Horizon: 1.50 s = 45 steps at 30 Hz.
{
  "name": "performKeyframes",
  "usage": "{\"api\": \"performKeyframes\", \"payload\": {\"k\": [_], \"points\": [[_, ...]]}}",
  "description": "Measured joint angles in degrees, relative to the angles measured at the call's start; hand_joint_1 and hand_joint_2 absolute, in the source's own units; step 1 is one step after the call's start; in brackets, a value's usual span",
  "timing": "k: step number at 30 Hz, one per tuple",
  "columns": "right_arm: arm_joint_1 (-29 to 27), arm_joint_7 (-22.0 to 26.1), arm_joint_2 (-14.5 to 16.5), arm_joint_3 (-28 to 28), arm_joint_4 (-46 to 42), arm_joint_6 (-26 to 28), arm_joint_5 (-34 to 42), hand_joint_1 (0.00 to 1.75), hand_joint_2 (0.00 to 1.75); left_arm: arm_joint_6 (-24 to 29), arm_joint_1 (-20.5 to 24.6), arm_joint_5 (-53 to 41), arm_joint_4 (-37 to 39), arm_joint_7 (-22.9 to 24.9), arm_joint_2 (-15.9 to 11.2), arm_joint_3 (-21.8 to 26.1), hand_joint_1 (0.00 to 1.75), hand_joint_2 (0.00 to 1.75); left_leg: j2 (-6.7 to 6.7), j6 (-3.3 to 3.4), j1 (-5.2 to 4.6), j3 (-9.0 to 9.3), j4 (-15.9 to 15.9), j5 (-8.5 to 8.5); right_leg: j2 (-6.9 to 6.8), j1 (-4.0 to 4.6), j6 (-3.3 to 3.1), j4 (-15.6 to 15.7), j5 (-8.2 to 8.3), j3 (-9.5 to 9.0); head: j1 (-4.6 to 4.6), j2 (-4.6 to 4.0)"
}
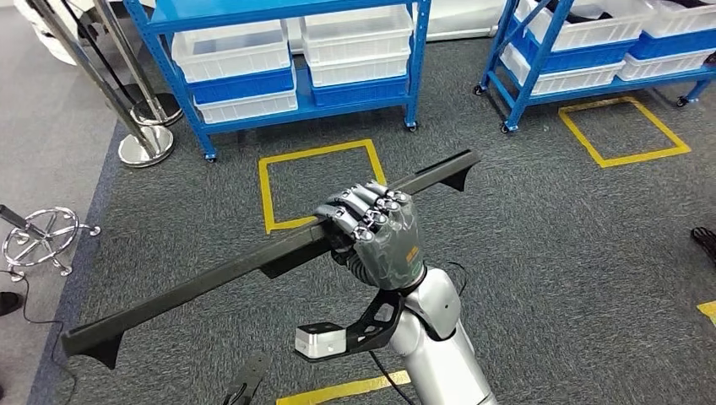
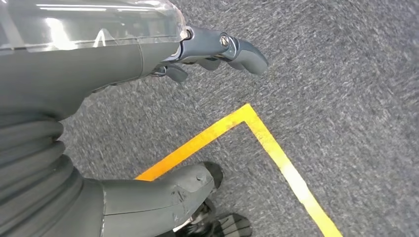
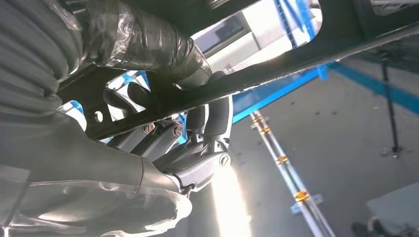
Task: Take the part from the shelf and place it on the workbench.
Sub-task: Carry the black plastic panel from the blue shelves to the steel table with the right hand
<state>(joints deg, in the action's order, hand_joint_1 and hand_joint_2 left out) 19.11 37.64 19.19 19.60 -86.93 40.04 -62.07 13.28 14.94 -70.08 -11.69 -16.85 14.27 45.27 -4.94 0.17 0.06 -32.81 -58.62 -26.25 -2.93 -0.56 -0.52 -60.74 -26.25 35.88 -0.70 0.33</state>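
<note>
A: Any labels readable on the blue shelves (image 1: pixel 287 80) or their white bins (image 1: pixel 230 44)?

B: None I can read.

A: The part?

B: The long black bar (image 1: pixel 253 257) is held above the grey carpet (image 1: pixel 549 253), its long axis running from near left to far right.

A: Hands?

B: The right robot hand (image 1: pixel 376 232) grips the bar near its middle. The left robot hand (image 2: pixel 148 59) holds nothing, fingers apart, over yellow floor tape (image 2: pixel 276 153).

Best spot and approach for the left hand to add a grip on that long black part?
Probably the bare stretch of the long black part left of the right hand, from below: it is long, slim, level, and held near mid-length. The left hand hangs free.
</note>
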Motion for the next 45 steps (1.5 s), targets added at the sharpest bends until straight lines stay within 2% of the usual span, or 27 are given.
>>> {"api": "performKeyframes", "payload": {"k": [1, 3, 6, 8, 9, 10, 12, 14, 16, 18, 20, 22, 23, 24, 26, 28, 29, 32, 34, 36, 37, 38, 39, 41, 42, 43, 45], "points": [[0.0, 0.0, 0.0, 0.0, 0.0, 0.0, 0.0, 1.75, 1.75, 0.0, 0.0, 0.0, 0.0, 0.0, 0.0, 0.0, 0.00, 1.75, -0.30, -0.25, 0.07, -0.03, -0.1, -0.16, 0.56, 0.01, -0.33, 0.0, 0.11, 0.11, 0.03, 0.00], [0.0, 0.0, 0.0, 0.0, 0.0, 0.0, 0.0, 1.75, 1.75, 0.0, 0.1, 0.0, 0.0, 0.0, 0.0, 0.0, 0.00, 1.75, 0.88, -0.80, 0.36, -0.70, -1.9, -1.82, 1.61, -0.14, -0.91, 0.1, 0.40, 0.25, 0.03, 0.00], [0.1, 0.0, 0.1, 0.2, 0.1, 0.0, 0.1, 1.75, 1.75, 0.0, 0.0, 0.0, 0.0, 0.0, 0.0, 0.0, 0.00, 1.75, 3.81, -1.27, 0.60, -5.12, -11.9, -7.13, 3.29, -0.11, -1.45, 0.2, 0.72, 0.58, 0.02, 0.00], [0.1, 0.0, 0.1, 0.3, 0.4, 0.0, 0.2, 1.75, 1.75, -0.1, -0.2, 0.0, 0.0, -0.1, 0.0, 0.0, 0.00, 1.75, 4.33, -1.12, 0.58, -7.14, -16.1, -7.90, 4.69, 0.05, -1.58, 0.1, 0.86, 0.75, 0.02, 0.00], [0.1, 0.0, 0.1, 0.3, 0.4, 0.0, 0.2, 1.75, 1.75, -0.1, -0.3, 0.0, 0.0, -0.1, 0.0, 0.0, 0.00, 1.75, 4.54, -0.87, 0.57, -6.62, -14.9, -6.61, 5.42, 0.12, -1.59, 0.1, 0.93, 0.74, 0.02, 0.00], [0.2, 0.0, 0.1, 0.4, 0.5, 0.0, 0.2, 1.75, 1.75, -0.1, -0.2, 0.0, 0.0, -0.1, 0.0, 0.0, 0.00, 1.75, 5.05, -0.46, 0.51, -5.05, -11.7, -4.53, 6.15, 0.19, -1.54, 0.1, 1.00, 0.67, 0.03, 0.00], [0.4, -0.1, 0.1, 0.5, 0.4, 0.0, 0.3, 1.75, 1.75, -0.1, -0.1, 0.0, 0.0, -0.1, -0.1, 0.0, 0.00, 1.75, 7.38, 0.52, 0.43, -1.44, -4.0, -1.19, 7.34, 0.13, -1.30, 0.2, 1.21, 0.63, 0.04, 0.00], [0.5, -0.1, 0.1, 0.6, 0.4, 0.0, 0.3, 1.75, 1.75, -0.1, 0.0, 0.0, 0.0, -0.2, -0.2, 0.0, 0.00, 1.75, 8.88, 1.19, 0.19, 0.23, -0.4, -0.43, 8.38, -0.25, -0.68, 0.2, 1.61, 0.97, 0.04, 0.00], [0.6, -0.2, 0.1, 0.7, 0.4, 0.0, 0.3, 1.75, 1.75, -0.2, 0.0, 0.0, 0.0, -0.2, -0.2, 0.0, 0.00, 1.75, 8.07, 1.52, 0.11, 0.64, 0.5, -0.11, 9.29, -0.48, 0.10, 0.6, 2.08, 1.24, 0.03, 0.00], [0.7, -0.2, 0.0, 0.7, 0.3, 0.0, 0.3, 1.75, 1.75, -0.2, 0.2, 0.0, 0.0, -0.2, -0.1, 0.0, 0.00, 1.75, 6.70, 1.81, 0.35, 1.24, 2.0, 0.72, 7.54, -0.27, 0.51, -0.5, 1.24, 1.86, 0.06, 0.00], [0.9, -0.2, 0.0, 0.7, 0.3, 0.0, 0.3, 1.75, 1.75, -0.2, 0.3, 0.0, 0.0, -0.2, -0.1, 0.0, 0.00, 1.75, 5.25, 1.99, 0.42, 1.51, 2.9, 1.25, 4.61, -0.16, 0.75, -5.5, -1.87, 4.24, 0.08, 0.00], [0.9, -0.3, -0.2, 0.7, 0.3, 0.0, 0.3, 1.75, 1.75, -0.2, 0.2, 0.0, 0.0, -0.2, -0.2, 0.0, 0.00, 1.75, 3.81, 2.00, 0.39, 1.26, 2.8, 1.26, 3.58, -0.36, 1.20, -11.7, -4.72, 7.18, 0.09, 0.00], [0.9, -0.4, -0.3, 0.7, 0.4, 0.0, 0.4, 1.75, 1.75, -0.3, 0.2, -0.1, 0.0, -0.2, -0.2, 0.0, 0.00, 1.75, 3.06, 1.92, 0.40, 1.10, 2.6, 1.20, 3.36, -0.49, 1.44, -13.1, -4.90, 7.75, 0.09, 0.00], [0.9, -0.6, -0.4, 0.7, 0.4, 0.0, 0.4, 1.75, 1.75, -0.3, 0.2, -0.1, 0.0, -0.1, -0.1, 0.0, 0.00, 1.75, 2.33, 1.77, 0.44, 0.93, 2.3, 1.09, 3.10, -0.62, 1.65, -12.4, -4.09, 7.25, 0.09, 0.00], [0.9, -1.0, -0.5, 0.7, 0.4, 0.0, 0.5, 1.75, 1.75, -0.4, 0.2, -0.1, 0.0, -0.1, -0.1, 0.0, 0.00, 1.75, 1.03, 1.26, 0.52, 0.60, 1.4, 0.58, 1.45, -0.74, 1.81, -6.1, -1.26, 3.57, 0.09, 0.00], [1.0, -1.2, -0.6, 0.7, 0.3, 0.0, 0.7, 1.75, 1.75, -0.3, 0.3, -0.1, 0.0, -0.1, -0.1, 0.0, 0.00, 1.75, 0.06, 0.50, 0.26, 0.24, 0.2, -0.21, -0.35, -0.57, 1.35, -1.0, 0.10, 0.77, 0.08, 0.00], [1.0, -1.2, -0.6, 0.8, 0.2, 0.0, 0.9, 1.75, 1.75, -0.3, 0.3, -0.1, 0.0, -0.1, -0.1, 0.0, 0.00, 1.75, -0.38, 0.14, 0.14, 0.16, -0.1, -0.49, -0.64, -0.39, 0.95, -0.3, -0.04, 0.52, 0.07, 0.00], [1.0, -1.1, -0.7, 0.8, -0.1, 0.0, 1.1, 1.75, 1.75, -0.2, 0.3, -0.1, 0.0, -0.1, -0.1, 0.0, 0.00, 1.75, -1.16, -0.70, 0.32, 0.34, -0.5, -1.01, 1.17, -0.28, -0.20, -0.5, 0.23, 0.84, 0.07, 0.00], [1.0, -1.0, -0.6, 0.8, -0.3, 0.0, 1.1, 1.75, 1.75, -0.1, 0.3, -0.1, 0.0, -0.1, -0.1, 0.0, 0.00, 1.75, 0.88, -1.21, 0.61, -0.72, -3.3, -3.34, 2.33, -0.51, -0.80, -0.3, 0.58, 0.98, 0.06, 0.00], [0.9, -1.0, -0.6, 0.8, -0.4, 0.0, 1.1, 1.75, 1.75, -0.1, 0.2, 0.0, 0.0, -0.1, -0.1, 0.0, 0.00, 1.75, 3.52, -1.45, 0.75, -3.73, -10.2, -7.30, 3.50, -0.46, -1.16, -0.3, 0.81, 1.21, 0.05, 0.00], [0.9, -1.0, -0.6, 0.8, -0.4, 0.0, 1.1, 1.75, 1.75, -0.1, 0.0, 0.0, 0.0, -0.1, -0.1, 0.0, 0.00, 1.75, 4.07, -1.43, 0.74, -5.38, -13.8, -8.72, 4.18, -0.33, -1.28, -0.3, 0.90, 1.33, 0.05, 0.00], [0.8, -1.0, -0.6, 0.8, -0.4, 0.0, 1.1, 1.75, 1.75, -0.1, -0.1, 0.0, 0.0, -0.1, -0.2, 0.0, 0.00, 1.75, 4.31, -1.29, 0.71, -6.43, -16.0, -9.10, 4.90, -0.18, -1.36, -0.3, 0.96, 1.40, 0.05, 0.00], [0.7, -0.9, -0.6, 0.8, -0.4, 0.0, 1.1, 1.75, 1.75, -0.1, -0.2, 0.0, 0.0, -0.1, -0.2, 0.0, 0.00, 1.75, 4.46, -1.02, 0.65, -6.52, -16.1, -8.35, 5.67, -0.05, -1.40, -0.3, 1.03, 1.42, 0.05, 0.00], [0.7, -0.8, -0.6, 0.8, -0.5, 0.0, 1.1, 1.75, 1.75, 0.0, -0.2, 0.0, 0.0, -0.2, -0.2, 0.0, 0.00, 1.75, 5.51, -0.15, 0.43, -3.78, -10.0, -4.25, 7.17, 0.12, -1.38, -0.3, 1.13, 1.30, 0.05, 0.00], [0.7, -0.7, -0.6, 0.8, -0.6, 0.0, 1.1, 1.75, 1.75, 0.0, -0.1, 0.0, 0.0, -0.2, -0.3, 0.0, 0.00, 1.75, 6.81, 0.35, 0.36, -2.00, -6.2, -2.58, 7.76, 0.11, -1.28, -0.3, 1.22, 1.27, 0.07, 0.00], [0.7, -0.6, -0.6, 0.8, -0.7, 0.0, 1.2, 1.75, 1.75, 0.0, -0.1, 0.0, 0.0, -0.3, -0.3, 0.0, 0.00, 1.75, 7.98, 0.82, 0.25, -0.66, -3.1, -1.42, 8.31, 0.00, -1.09, -0.2, 1.37, 1.32, 0.06, 0.00], [0.7, -0.4, -0.6, 0.8, -0.8, 0.0, 1.2, 1.75, 1.75, 0.0, 0.0, 0.1, 0.0, -0.3, -0.5, 0.0, 0.00, 1.75, 9.09, 1.44, 0.00, 0.34, -0.7, -1.18, 9.37, -0.43, -0.41, 0.0, 1.84, 1.74, 0.05, 0.00]]}}
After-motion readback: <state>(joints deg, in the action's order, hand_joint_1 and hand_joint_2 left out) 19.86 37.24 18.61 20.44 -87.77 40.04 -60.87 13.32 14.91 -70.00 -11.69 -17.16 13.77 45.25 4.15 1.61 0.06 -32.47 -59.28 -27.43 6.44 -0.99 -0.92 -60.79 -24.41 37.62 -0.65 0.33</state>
